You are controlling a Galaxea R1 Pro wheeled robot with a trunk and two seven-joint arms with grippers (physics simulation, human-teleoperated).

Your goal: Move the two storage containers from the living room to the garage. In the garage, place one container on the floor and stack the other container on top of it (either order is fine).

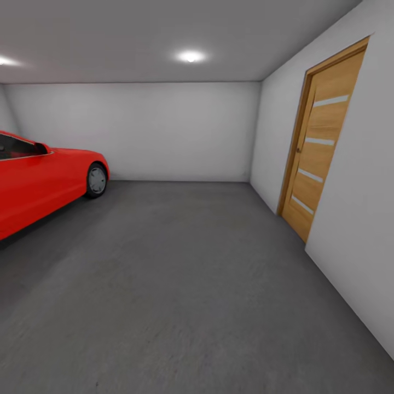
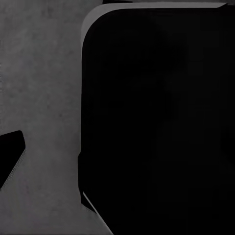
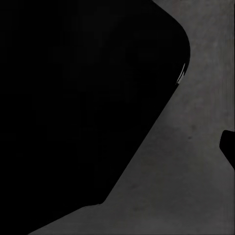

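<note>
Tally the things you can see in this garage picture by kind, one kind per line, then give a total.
Red car: 1
Wood-panelled door: 1
Lit ceiling lights: 2 (the second at the left edge)
Total: 4

Black robot body (image 2: 156, 117) fills both wrist views.

red car (image 1: 38, 180) far left | wood-panelled door (image 1: 320, 139) right wall | ceiling light (image 1: 190, 56) lit
</note>
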